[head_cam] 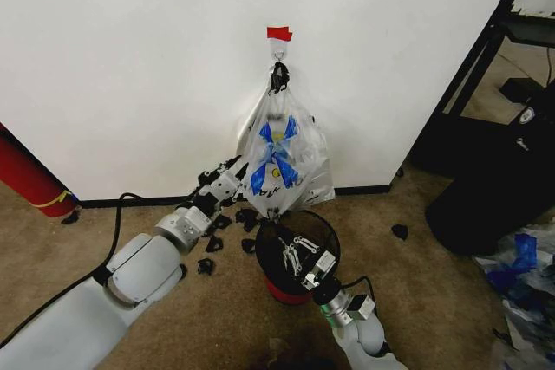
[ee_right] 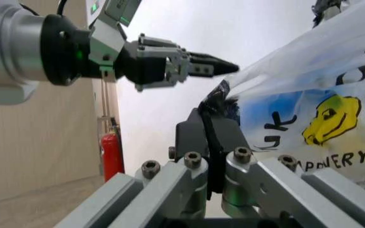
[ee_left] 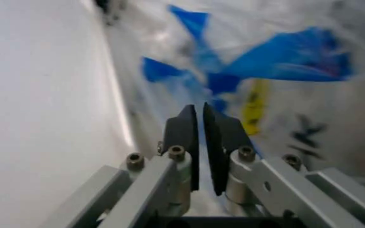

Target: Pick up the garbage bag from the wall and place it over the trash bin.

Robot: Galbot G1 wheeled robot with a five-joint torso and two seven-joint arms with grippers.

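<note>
The left gripper point(head_cam: 232, 171), jaws pressed nearly together on nothing, sits just beside the garbage bag's point(head_cam: 282, 158) left edge. The right gripper point(head_cam: 295, 253), clenched on the bag's lower edge, hovers over the trash bin point(head_cam: 325, 230). The bag hangs lengthwise from the hook point(head_cam: 279, 52) on the wall point(head_cam: 130, 67), directly above the bin.

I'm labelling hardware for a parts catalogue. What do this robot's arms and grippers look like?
The left arm has bulky white and light-grey shells, a silver cylindrical wrist and a black cable looping off it. The left gripper has black fingers on bare aluminium links with hex bolts. The right arm is slimmer, silver-grey, with a small box on its wrist; the right gripper is built the same way.
</note>
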